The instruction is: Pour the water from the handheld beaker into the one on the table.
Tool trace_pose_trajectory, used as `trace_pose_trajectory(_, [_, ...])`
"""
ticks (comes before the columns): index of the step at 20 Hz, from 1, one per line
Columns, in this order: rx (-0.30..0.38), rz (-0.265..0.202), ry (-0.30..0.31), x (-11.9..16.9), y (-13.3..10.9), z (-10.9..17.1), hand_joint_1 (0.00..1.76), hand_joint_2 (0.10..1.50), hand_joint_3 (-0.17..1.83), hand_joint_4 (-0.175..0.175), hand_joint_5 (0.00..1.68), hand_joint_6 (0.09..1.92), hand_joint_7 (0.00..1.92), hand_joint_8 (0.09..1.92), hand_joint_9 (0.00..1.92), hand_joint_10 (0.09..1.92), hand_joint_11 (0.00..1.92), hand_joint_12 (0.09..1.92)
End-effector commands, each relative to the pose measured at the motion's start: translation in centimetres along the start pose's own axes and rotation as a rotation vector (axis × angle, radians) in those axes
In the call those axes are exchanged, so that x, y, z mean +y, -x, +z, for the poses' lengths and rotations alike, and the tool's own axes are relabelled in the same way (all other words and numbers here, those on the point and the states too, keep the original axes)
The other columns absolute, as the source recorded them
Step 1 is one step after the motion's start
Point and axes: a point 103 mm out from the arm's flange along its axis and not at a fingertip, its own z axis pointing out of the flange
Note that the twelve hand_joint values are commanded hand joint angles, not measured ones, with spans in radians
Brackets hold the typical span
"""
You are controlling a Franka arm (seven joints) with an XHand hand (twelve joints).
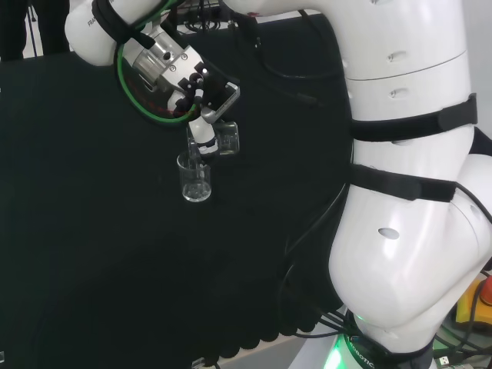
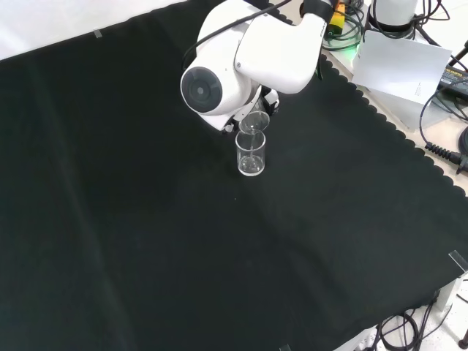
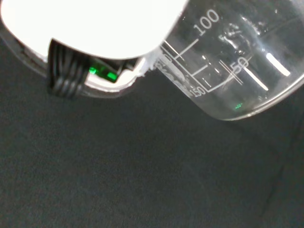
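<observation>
Black-and-white hand (image 1: 206,115) grasping tilted clear glass beaker (image 1: 225,139) over upright clear beaker (image 2: 250,153) mid-cloth; fingers mostly hidden by white arm link (image 2: 241,55) in front view.

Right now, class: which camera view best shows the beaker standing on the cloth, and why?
The front view: the standing beaker stands upright and unobstructed on the black cloth, below the tilted handheld beaker. The head view shows it too, partly overlapped by the hand. In the wrist view I cannot make it out.

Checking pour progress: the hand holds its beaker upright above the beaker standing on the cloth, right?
Not upright. In the head view the hand holds its beaker tilted, lip toward the standing beaker on the cloth. The rest is right.
</observation>
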Motion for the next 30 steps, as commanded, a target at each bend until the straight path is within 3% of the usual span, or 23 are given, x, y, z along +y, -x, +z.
trace_pose_trajectory(1, [-0.003, 0.004, -0.002, -0.04, -0.07, -0.12, 1.31, 0.62, 0.78, -0.175, 1.18, 0.87, 1.23, 0.85, 1.56, 0.76, 1.28, 0.75])
trace_pose_trajectory(30, [-0.032, 0.043, -0.077, -0.20, 0.21, -0.52, 1.31, 0.62, 0.79, -0.175, 1.17, 0.88, 1.23, 0.86, 1.55, 0.77, 1.29, 0.76])
